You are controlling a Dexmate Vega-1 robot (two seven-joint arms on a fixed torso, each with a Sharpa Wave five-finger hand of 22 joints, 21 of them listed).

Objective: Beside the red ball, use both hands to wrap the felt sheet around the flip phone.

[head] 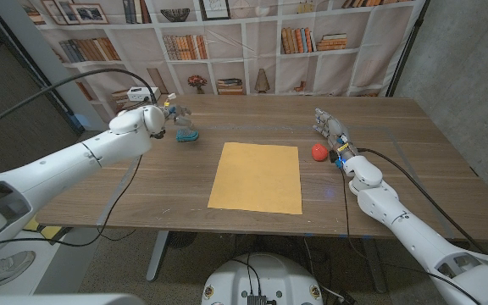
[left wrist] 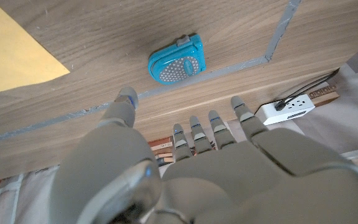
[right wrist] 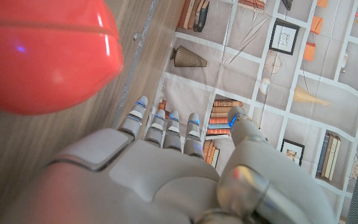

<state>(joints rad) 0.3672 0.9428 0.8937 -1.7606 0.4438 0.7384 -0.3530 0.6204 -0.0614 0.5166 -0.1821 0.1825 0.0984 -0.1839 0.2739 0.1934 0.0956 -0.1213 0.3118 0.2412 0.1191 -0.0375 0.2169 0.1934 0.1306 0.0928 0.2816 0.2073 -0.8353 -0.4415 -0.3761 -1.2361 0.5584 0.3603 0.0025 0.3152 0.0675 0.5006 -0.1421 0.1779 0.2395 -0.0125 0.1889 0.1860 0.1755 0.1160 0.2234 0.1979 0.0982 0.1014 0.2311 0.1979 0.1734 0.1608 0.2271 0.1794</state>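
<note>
The felt sheet [head: 256,177] lies flat with nothing on it, and your left hand [head: 154,117] hangs open and empty beside the blue flip phone [head: 187,135], left of the sheet. Your right hand [head: 330,129], open too, waits by the red ball [head: 318,152], right of the sheet.

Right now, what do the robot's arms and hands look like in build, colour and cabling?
Both arms have smooth white rounded shells with black cables running alongside. The left hand and right hand are light grey, with segmented grey fingers showing small blue marks near the tips. A blue light glows at the right wrist.
</note>
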